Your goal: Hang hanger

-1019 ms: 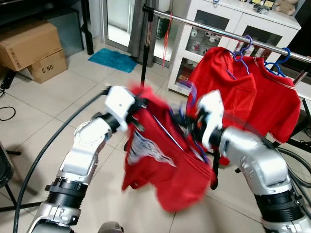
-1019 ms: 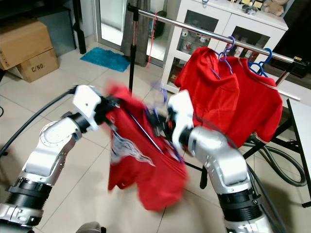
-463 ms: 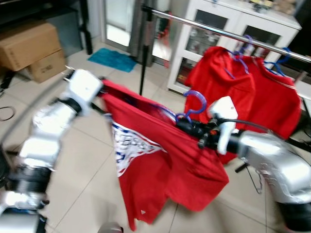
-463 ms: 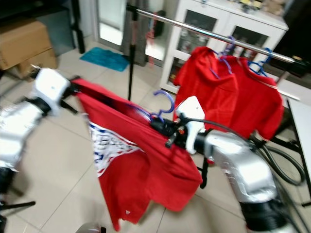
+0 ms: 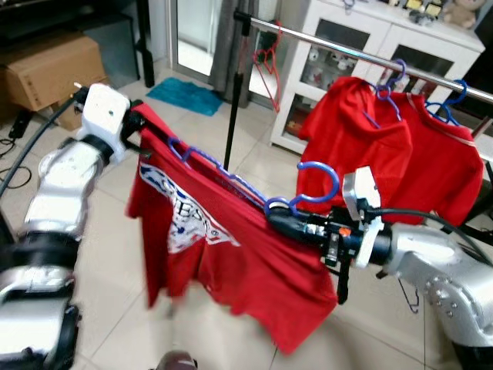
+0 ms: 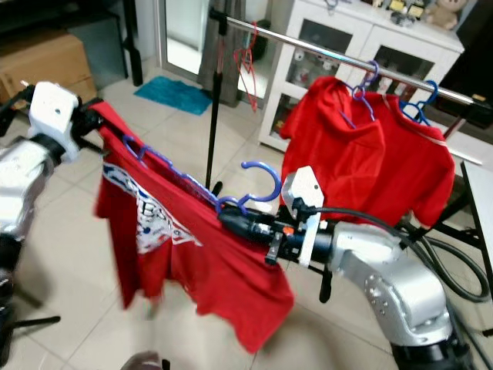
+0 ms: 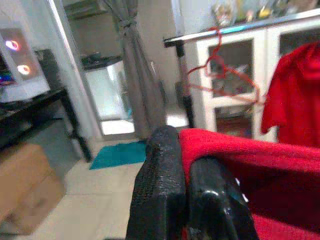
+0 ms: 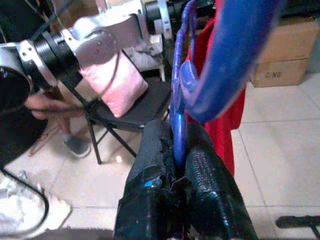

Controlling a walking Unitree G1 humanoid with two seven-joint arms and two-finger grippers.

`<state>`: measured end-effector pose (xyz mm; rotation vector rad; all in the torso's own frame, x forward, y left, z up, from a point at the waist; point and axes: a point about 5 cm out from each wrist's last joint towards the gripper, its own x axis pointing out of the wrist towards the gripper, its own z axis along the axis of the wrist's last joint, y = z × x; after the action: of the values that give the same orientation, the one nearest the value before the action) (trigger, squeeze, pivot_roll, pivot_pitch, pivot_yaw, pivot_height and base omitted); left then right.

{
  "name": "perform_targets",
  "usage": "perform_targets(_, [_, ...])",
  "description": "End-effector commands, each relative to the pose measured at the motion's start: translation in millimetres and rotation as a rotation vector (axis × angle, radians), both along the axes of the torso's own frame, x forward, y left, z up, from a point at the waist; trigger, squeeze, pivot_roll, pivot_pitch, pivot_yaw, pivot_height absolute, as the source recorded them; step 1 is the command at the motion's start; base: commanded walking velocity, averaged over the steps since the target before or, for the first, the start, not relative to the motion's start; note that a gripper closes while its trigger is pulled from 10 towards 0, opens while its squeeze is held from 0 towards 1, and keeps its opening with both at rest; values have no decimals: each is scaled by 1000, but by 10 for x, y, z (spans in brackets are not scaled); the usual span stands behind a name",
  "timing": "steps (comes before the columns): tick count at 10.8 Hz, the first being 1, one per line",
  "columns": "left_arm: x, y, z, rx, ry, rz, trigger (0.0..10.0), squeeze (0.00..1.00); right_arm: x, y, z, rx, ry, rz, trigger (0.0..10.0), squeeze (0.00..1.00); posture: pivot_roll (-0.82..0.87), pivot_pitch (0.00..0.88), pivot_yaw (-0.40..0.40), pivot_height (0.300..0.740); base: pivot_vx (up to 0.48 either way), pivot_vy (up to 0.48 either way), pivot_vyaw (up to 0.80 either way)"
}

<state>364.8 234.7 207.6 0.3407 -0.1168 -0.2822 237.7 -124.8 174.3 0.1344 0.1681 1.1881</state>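
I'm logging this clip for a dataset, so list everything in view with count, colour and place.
Shirt: one, red, held between both grippers.
Hanger: one, blue, in that shirt.
Hung shirts: two, red, on the rail.
Rail: one, silver, behind.
Empty hanger: one, red, on the rail.
Cabinet: one, white, at the back.
Boxes: two, brown, far left.
Mat: one, teal, on the floor.
Left gripper: shut on shirt.
Right gripper: shut on hanger.

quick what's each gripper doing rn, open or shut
Left gripper: shut on the red shirt at its shoulder.
Right gripper: shut on the blue hanger just below its hook.
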Motion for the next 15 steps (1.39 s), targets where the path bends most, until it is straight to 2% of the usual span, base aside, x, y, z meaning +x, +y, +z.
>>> perform_targets(1, [22,-8,133,-64,-43,-29,0,0,92,-109,-70,-11,36,-129,0,0,90,0,-124,740,0,0,0])
perform_targets(2, [-34,-307,-16,-74,21,-200,0,0,291,-103,-92,37,67,-344,0,0,89,0,-120,740,0,0,0])
perform_targets(3, [-141,-577,-175,-78,76,-325,0,0,459,-89,-83,106,102,-513,0,0,79,0,-112,740,0,0,0])
perform_targets(4, [-225,-774,-288,-85,108,-394,0,0,559,-47,-68,155,127,-599,0,0,71,0,-105,740,0,0,0])
perform_targets(5, [-283,-997,-456,-136,159,-414,0,0,704,10,29,277,138,-704,0,0,77,0,-98,740,0,0,0])
perform_targets(6, [-311,-1060,-531,-140,186,-411,0,0,762,0,92,373,164,-753,0,0,89,0,-106,740,0,0,0])
perform_targets(7, [-373,-1122,-570,-148,205,-428,0,0,861,-84,178,517,203,-847,0,0,105,0,-117,740,0,0,0])
perform_targets(8, [-433,-1156,-541,-159,197,-445,0,0,953,-201,134,480,203,-978,0,0,106,0,-118,740,0,0,0])
perform_targets(9, [-471,-1134,-488,-180,176,-464,0,0,1005,-321,38,362,154,-1083,3882,0,103,0,-115,740,0,0,0])
perform_targets(10, [-494,-1150,-401,-234,137,-502,0,0,1015,-368,88,554,186,-1081,3490,0,100,0,-108,740,0,0,0])
perform_targets(11, [-542,-1203,-42,-474,-2,-601,0,0,970,-419,225,872,250,-1048,0,0,80,0,-85,740,0,0,0])
perform_targets(12, [-548,-1173,123,-568,-61,-624,0,0,947,-406,300,951,246,-998,0,0,72,0,-78,740,0,0,0])
perform_targets(13, [-554,-1043,380,-727,-141,-670,0,0,885,-397,405,1039,212,-916,0,0,63,0,-73,740,0,0,0])
perform_targets(14, [-541,-996,232,-602,-51,-651,0,0,869,-425,348,960,187,-959,0,0,46,0,-65,740,0,0,0])
perform_targets(15, [-527,-958,-7,-432,59,-593,0,0,865,-435,265,779,158,-1010,0,0,26,0,-51,740,0,0,0])
